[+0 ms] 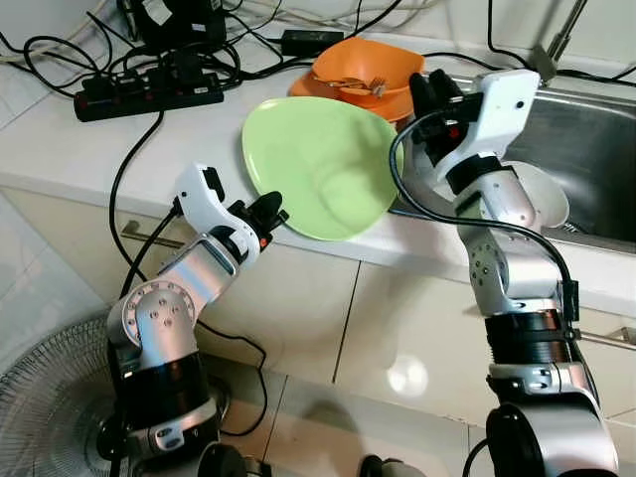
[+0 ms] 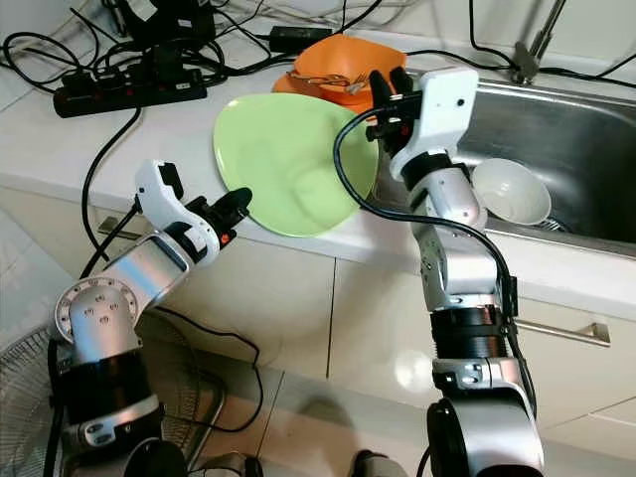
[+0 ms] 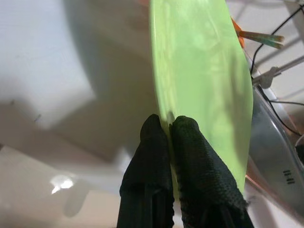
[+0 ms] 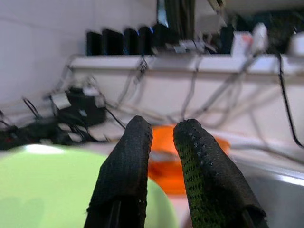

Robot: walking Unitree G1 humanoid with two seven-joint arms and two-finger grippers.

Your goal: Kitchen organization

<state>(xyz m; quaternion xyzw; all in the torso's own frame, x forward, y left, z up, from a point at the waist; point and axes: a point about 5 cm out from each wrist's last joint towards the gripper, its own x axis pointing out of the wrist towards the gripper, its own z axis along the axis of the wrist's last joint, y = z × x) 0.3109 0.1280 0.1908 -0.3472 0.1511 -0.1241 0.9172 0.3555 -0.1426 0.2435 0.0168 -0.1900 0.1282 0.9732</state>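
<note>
A light green plate (image 1: 318, 164) hangs tilted over the front edge of the white counter (image 1: 60, 139). My left gripper (image 1: 276, 211) is shut on the plate's near left rim, and the left wrist view shows the plate (image 3: 204, 71) edge-on between the two black fingers. My right gripper (image 1: 429, 87) is raised just past the plate's right edge, beside stacked orange bowls (image 1: 368, 65) that hold a fork. In the right wrist view its fingers (image 4: 137, 142) stand a little apart with nothing between them. The green plate (image 4: 57, 190) lies below them.
A steel sink (image 1: 596, 149) to the right holds a white bowl (image 1: 542, 194), with a faucet (image 1: 561, 40) behind it. A black power strip (image 1: 149, 94) and tangled cables cover the counter's back left. A fan (image 1: 50, 417) stands on the floor at the left.
</note>
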